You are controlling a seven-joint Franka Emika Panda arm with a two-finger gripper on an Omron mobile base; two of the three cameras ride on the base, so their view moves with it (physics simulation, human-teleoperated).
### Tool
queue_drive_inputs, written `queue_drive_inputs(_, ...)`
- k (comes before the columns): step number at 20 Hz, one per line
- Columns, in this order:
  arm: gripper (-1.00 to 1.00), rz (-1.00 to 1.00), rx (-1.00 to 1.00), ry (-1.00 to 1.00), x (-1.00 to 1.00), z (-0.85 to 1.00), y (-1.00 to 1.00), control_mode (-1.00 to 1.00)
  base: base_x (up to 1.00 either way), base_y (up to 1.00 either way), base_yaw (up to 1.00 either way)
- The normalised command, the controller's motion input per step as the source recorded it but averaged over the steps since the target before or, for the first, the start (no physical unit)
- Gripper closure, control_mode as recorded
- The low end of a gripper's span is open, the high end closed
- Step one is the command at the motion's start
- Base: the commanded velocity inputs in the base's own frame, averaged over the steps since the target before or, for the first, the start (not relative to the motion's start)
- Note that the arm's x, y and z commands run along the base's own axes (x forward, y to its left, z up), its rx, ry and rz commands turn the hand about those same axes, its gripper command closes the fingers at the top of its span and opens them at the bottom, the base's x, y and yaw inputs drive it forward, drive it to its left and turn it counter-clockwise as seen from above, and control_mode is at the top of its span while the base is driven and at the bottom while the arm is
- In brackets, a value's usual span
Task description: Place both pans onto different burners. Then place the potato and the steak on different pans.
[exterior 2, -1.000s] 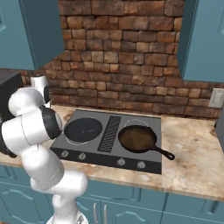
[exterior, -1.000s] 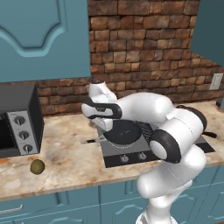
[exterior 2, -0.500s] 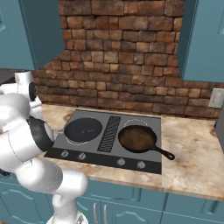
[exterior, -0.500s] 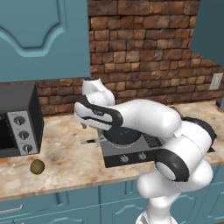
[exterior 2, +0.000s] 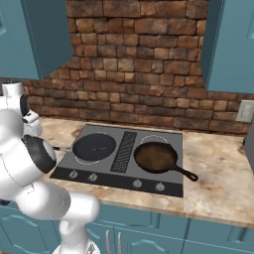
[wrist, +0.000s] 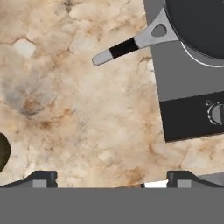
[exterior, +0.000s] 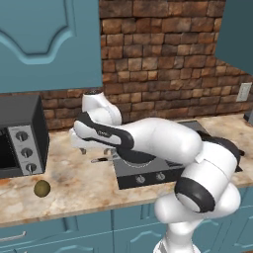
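Marble countertop [wrist: 87, 113] beneath your spread, empty jaws [wrist: 111, 177]; potato [wrist: 2, 151] lies far left of them: descend off-centre and it may roll.

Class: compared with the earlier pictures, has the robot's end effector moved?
Yes. The end effector has swung left, away from the dark-grey cooktop, toward the black toaster oven.

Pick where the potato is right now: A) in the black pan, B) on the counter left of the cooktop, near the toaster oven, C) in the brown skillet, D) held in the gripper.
B: the potato lies on the bare counter in front of the toaster oven, well left of the cooktop; both pans are empty.
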Motion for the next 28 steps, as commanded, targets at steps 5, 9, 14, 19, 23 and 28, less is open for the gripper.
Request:
queue_drive_inputs(5,-1.00,0.37,0.00,-0.15,-0.06,-0.12,0.49,-1.00,0.00,0.00,0.00)
queue_drive_inputs(9,-1.00,0.30,0.01,-0.27,0.00,-0.24,0.53,-1.00,0.00,0.00,0.00)
queue_drive_inputs(14,-1.00,0.27,0.08,-0.21,0.00,-0.21,0.52,-1.00,0.00,0.00,0.00)
queue_drive_inputs(19,-1.00,0.24,0.19,-0.03,0.00,-0.04,0.52,-1.00,0.00,0.00,0.00)
queue_drive_inputs(23,-1.00,0.20,0.10,0.03,0.00,-0.08,0.51,-1.00,0.00,0.00,0.00)
queue_drive_inputs(28,-1.00,0.03,0.01,0.02,-0.01,-0.13,0.45,-1.00,0.00,0.00,0.00)
